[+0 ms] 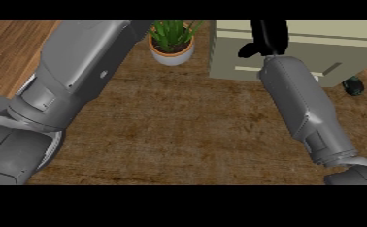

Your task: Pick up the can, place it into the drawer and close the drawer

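1. Head view, right side: right forearm (305,109) runs up from the lower right corner to the beige drawer unit (301,51) at the upper right. Its black right hand (267,39) lies over the front of the unit, reaching to the top of the view.
2. Fingers of that hand merge into one dark shape against the unit; whether they are straight or curled, and whether they hold anything, cannot be told.
3. Can: no can is plainly visible. A small dark object (353,86) sits at the right edge, just beside the unit's lower right corner and well apart from the right hand; what it is cannot be told.
4. Left side: the large grey left forearm (79,71) crosses from the lower left toward the top centre. Its hand is out of view.
5. Between the arms, a potted plant (171,44) with green leaves in a white pot stands on the brown floor (179,134), just left of the unit.
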